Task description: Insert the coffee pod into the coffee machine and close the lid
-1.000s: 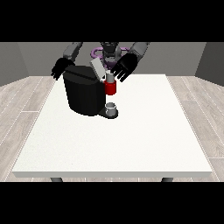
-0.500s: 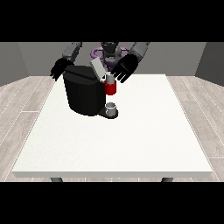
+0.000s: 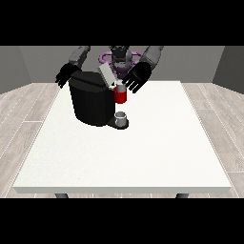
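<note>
A black coffee machine [image 3: 93, 102] stands on the far left part of the white table [image 3: 143, 147], its red front section [image 3: 121, 96] facing the view's right. Its grey lid [image 3: 107, 75] is raised and tilts up and back from the top. On the machine's base, under the red section, sits a small grey cup [image 3: 122, 117].

The hand at the view's right [image 3: 137, 78] hovers just beside the top of the red section, near the lid's lower end. Its fingers look spread and fairly straight, pointing down and toward the machine, and they seem to hold nothing, though they are too small to read with certainty. A small pale shape [image 3: 120, 84] shows at the top of the red section, close to those fingers; whether it is the coffee pod cannot be told.

The hand at the view's left [image 3: 65, 76] hangs behind the machine's far upper corner. Its fingers appear relaxed and loosely spread, around nothing. The machine's body hides whatever lies behind it on the table, and the robot's torso is partly covered by the lid.
</note>
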`<control>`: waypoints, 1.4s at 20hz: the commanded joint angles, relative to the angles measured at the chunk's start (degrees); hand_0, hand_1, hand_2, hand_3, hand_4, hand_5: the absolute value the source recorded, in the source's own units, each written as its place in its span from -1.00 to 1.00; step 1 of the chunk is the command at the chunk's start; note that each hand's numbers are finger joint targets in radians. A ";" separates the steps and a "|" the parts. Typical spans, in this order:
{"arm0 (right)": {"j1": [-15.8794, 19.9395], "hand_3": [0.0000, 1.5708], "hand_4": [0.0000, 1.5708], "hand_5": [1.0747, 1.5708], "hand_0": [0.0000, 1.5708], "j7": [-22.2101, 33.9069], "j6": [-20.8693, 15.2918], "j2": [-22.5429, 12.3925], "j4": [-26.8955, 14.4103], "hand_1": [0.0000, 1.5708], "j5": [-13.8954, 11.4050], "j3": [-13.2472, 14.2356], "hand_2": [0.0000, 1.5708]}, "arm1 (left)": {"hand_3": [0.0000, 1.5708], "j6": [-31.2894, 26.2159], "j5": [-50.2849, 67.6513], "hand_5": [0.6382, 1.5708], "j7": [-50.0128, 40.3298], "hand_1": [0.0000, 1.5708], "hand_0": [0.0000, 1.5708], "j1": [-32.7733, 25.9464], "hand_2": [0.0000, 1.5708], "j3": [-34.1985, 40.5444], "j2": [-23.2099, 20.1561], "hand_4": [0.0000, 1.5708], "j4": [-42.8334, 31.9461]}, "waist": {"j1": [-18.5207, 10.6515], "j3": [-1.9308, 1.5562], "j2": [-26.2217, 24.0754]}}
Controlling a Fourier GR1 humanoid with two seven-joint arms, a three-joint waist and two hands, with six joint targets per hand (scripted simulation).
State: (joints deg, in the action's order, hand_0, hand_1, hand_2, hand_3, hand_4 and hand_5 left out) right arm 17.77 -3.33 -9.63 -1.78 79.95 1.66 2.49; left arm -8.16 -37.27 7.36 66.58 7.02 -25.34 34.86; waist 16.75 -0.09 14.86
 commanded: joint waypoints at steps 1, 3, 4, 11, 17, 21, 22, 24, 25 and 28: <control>2.85 -1.00 -0.44 1.00 -1.00 1.12 0.00 -1.46 -0.20 -1.00 0.82 1.86 -1.00 | 0.45 -0.04 -0.84 1.00 -0.62 0.52 0.52 0.28 0.58 -0.83 1.42 -0.41 -0.39 | -0.19 0.07 0.96; -0.11 -1.00 -0.49 1.00 -1.00 0.05 -0.23 -0.54 -1.82 -1.00 -0.12 0.77 -1.00 | 0.39 -1.02 -0.76 1.00 -1.34 0.53 0.53 0.47 0.56 -0.95 1.78 -0.41 0.19 | -0.52 0.06 -0.49; -0.89 -1.00 -0.47 1.00 -1.00 -2.00 -0.94 1.02 -2.75 -1.00 -0.16 0.44 -1.00 | 0.35 -0.23 -1.06 1.00 -0.86 0.48 0.48 -0.28 0.52 -1.31 2.43 -0.42 0.63 | -1.24 0.06 0.04; 2.43 -1.00 -0.48 1.00 -1.00 -0.03 0.16 -1.25 -1.83 -1.00 1.16 2.17 -1.00 | 0.19 -1.59 -1.90 1.00 0.80 0.34 0.34 1.01 0.41 -1.06 -0.39 -0.50 0.33 | -1.16 0.07 1.18; 3.22 -1.00 -0.41 1.00 -1.00 2.11 -1.44 -0.46 -1.07 -1.00 0.16 1.11 -1.00 | 0.21 0.27 -3.00 1.00 0.81 0.36 0.36 0.81 0.42 -1.37 0.40 -0.54 0.35 | -1.29 0.09 0.17; -0.43 -1.00 -0.40 1.00 -1.00 -0.18 -0.25 0.07 1.54 -1.00 -1.31 -1.60 -1.00 | -0.18 -0.43 -4.76 1.00 2.59 -0.28 -0.28 -0.68 0.03 -2.59 -1.11 -0.70 -1.35 | 1.49 0.09 0.85; 1.27 -1.00 -0.41 1.00 -1.00 -2.35 -1.74 1.08 -1.59 -1.00 -1.71 -0.84 -1.00 | -0.86 0.59 -6.00 1.00 2.66 -1.00 -1.00 -0.24 -0.52 -4.75 1.87 -1.00 0.72 | -0.68 0.07 1.77; -0.19 -1.00 -0.48 1.00 -1.00 1.00 -0.96 -0.13 0.04 -1.00 -0.63 -0.17 -1.00 | -1.00 -1.36 -6.18 1.00 5.21 -1.00 -1.00 -3.17 -1.00 -4.53 -1.11 -1.00 -0.51 | -1.33 0.09 -0.42; 3.68 -1.00 -0.47 1.00 -1.00 1.89 0.45 -2.39 -0.52 -1.00 0.88 1.97 -1.00 | -1.00 -2.25 -5.53 1.00 2.04 -1.00 -1.00 0.97 -1.00 -3.13 -1.57 -1.00 -0.98 | 0.30 0.08 1.80; 0.60 -1.00 -0.52 1.00 -1.00 -1.04 1.11 -1.91 -2.17 -1.00 1.53 2.44 -1.00 | -1.00 -3.69 -6.64 1.00 3.11 -1.00 -1.00 -0.22 -1.00 -4.35 -2.28 -1.00 -0.13 | -1.17 0.06 -0.08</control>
State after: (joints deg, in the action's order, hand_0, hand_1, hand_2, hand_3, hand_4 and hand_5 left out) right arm 18.40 -3.52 -9.62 -2.58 78.87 1.98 3.39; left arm -10.20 -42.50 10.26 66.24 3.75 -26.48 34.64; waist 16.15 -0.04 15.11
